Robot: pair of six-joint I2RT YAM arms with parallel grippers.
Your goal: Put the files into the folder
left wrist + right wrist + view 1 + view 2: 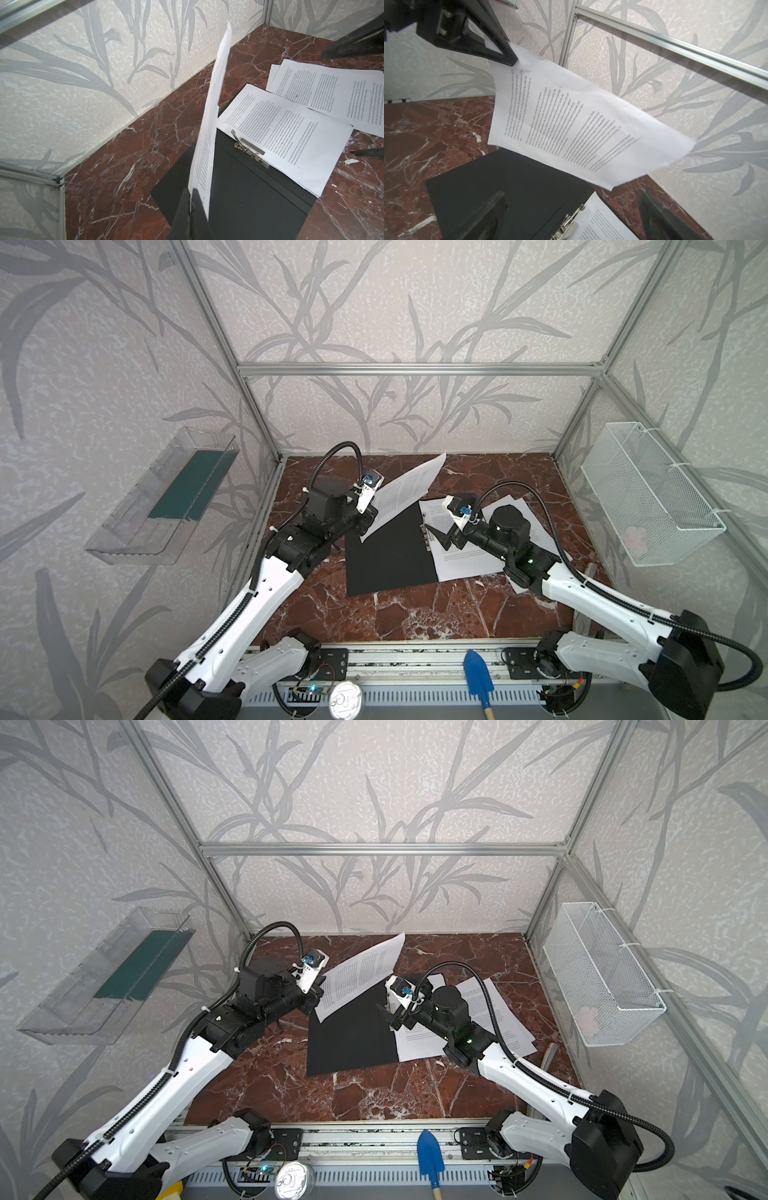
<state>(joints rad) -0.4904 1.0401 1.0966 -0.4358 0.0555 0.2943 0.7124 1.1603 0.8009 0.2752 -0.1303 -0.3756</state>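
The left gripper is clenched on one edge of a printed sheet, which stands lifted and tilted over the far part of the folder, clear of the desk; pinching it at the margin leaves the rest of the page free to be swung down flat, which I judge to be the purpose; the folder lies open and flat near the middle of the desk, its black inner face up, with the metal clip at the spine and its lever apparently raised; one sheet already lies on the half beside the clip, and more loose sheets lie overlapped just beyond it on the desk; the right gripper hangs released, jaws wide and holding nothing, right over the clip, probably placed to work the lever or steady the stack; all pages carry dense black paragraphs, and in the right wrist view a few words seem to read "economic benefits of sports"; no lettering shows on the folder.
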